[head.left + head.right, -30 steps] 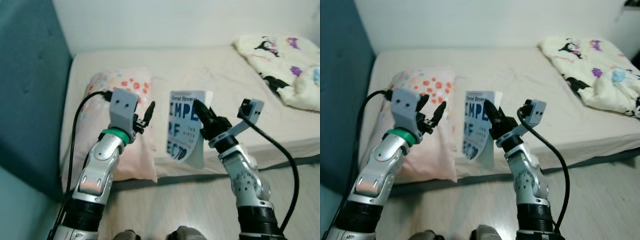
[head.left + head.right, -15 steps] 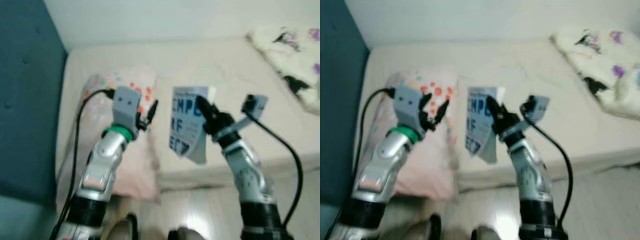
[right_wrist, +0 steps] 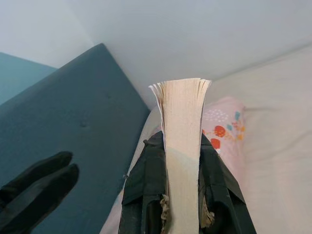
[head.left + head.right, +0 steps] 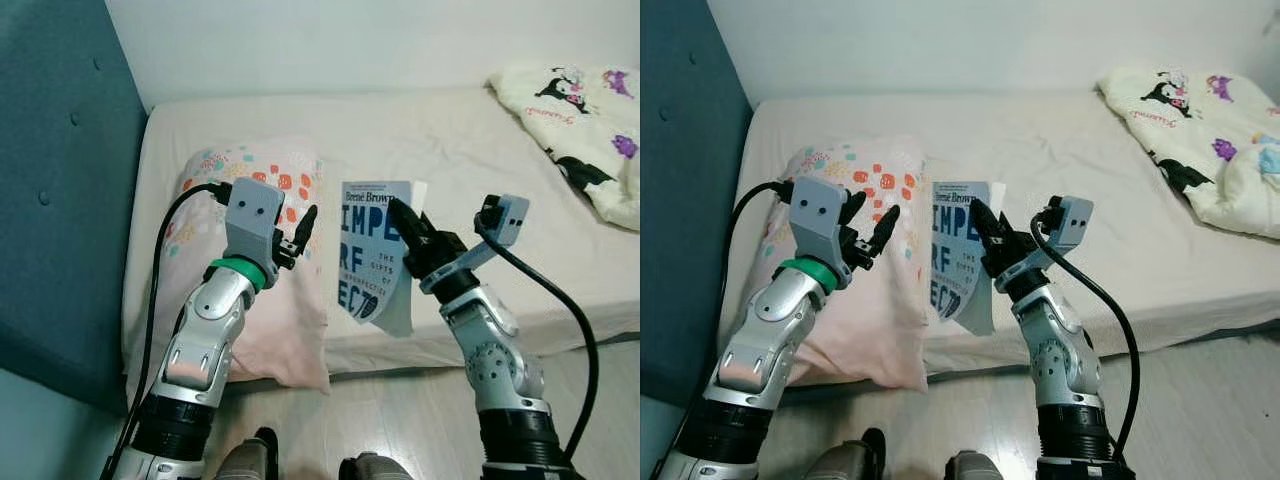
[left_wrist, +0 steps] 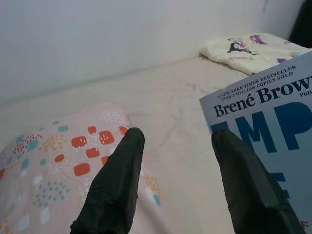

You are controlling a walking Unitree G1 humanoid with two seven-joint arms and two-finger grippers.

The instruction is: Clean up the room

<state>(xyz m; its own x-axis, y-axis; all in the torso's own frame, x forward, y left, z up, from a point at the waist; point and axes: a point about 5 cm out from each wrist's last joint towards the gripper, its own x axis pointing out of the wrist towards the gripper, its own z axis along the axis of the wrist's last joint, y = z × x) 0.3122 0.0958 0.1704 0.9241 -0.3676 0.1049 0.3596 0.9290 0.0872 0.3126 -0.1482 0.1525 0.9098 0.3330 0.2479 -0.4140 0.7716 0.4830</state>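
Observation:
My right gripper [image 4: 400,222] is shut on a blue and white paperback book [image 4: 372,262], holding it upright in the air over the bed's near edge. The right wrist view looks at the book's page edges [image 3: 181,146] clamped between the two black fingers [image 3: 146,195]. To the left of the book, above the pink patterned pillow [image 4: 262,300], my left gripper [image 4: 298,232] is open with nothing in it. Its fingers [image 5: 114,187] stand apart in the left wrist view, with the book's cover [image 5: 273,126] to one side.
The bed [image 4: 450,140] with a beige sheet runs across the view. A teal padded headboard [image 4: 55,180] stands on the left. A cream cartoon-print blanket [image 4: 590,120] lies bundled at the back right. Pale wooden floor [image 4: 400,420] lies below the bed's edge.
The camera has shifted and steadied after a blur. Both arms keep the same pose, the book still held upright by the right gripper.

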